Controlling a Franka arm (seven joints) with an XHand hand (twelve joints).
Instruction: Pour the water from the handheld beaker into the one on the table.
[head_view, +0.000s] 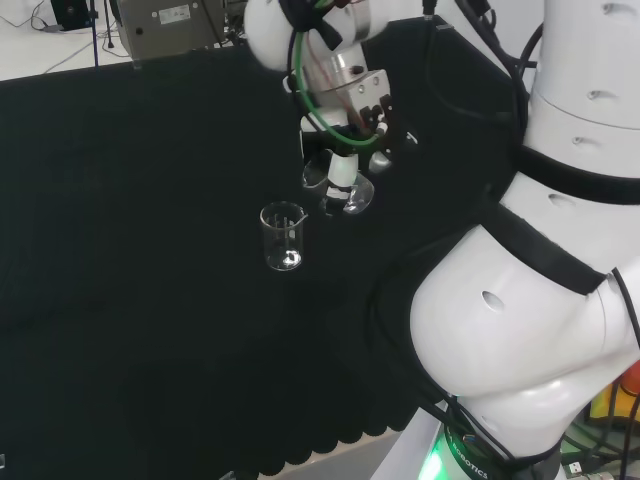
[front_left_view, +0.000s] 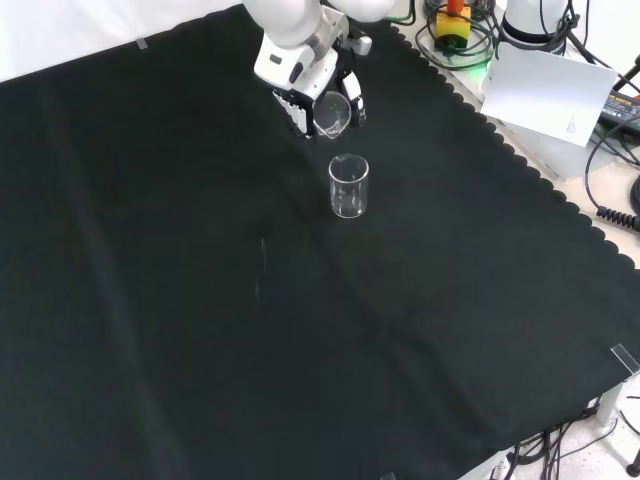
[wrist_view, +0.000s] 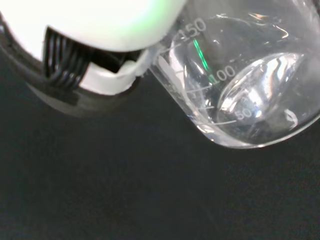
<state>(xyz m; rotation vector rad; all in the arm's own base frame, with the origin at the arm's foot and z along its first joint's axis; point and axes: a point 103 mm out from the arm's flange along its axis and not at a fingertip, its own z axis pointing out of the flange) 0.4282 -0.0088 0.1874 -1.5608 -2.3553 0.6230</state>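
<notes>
Head view: the black and white hand, at the end of the white arm, has its fingers curled round a clear glass beaker tilted on its side above the black cloth. A second clear beaker, a straight-walled cylinder with a small pouring lip, stands upright on the cloth just left of and below the held one; the two are apart. Two beakers are plain here. The cloth is matte and faintly textured, with a scalloped near edge, and lies bare to the left of and in front of the standing beaker.

Front view: the hand comes in from the top, gripping the tilted beaker with its round mouth turned toward the camera. The upright beaker stands just below it, not touching. Wide bare cloth spreads on every side of it; the scalloped edge runs down the right.

Wrist view: the held beaker lies slanted beside a blurred white part of the hand, with printed scale marks on its wall. Clear liquid seems to pool in its rounded base, though glare makes the amount hard to tell. Black cloth lies beneath.
</notes>
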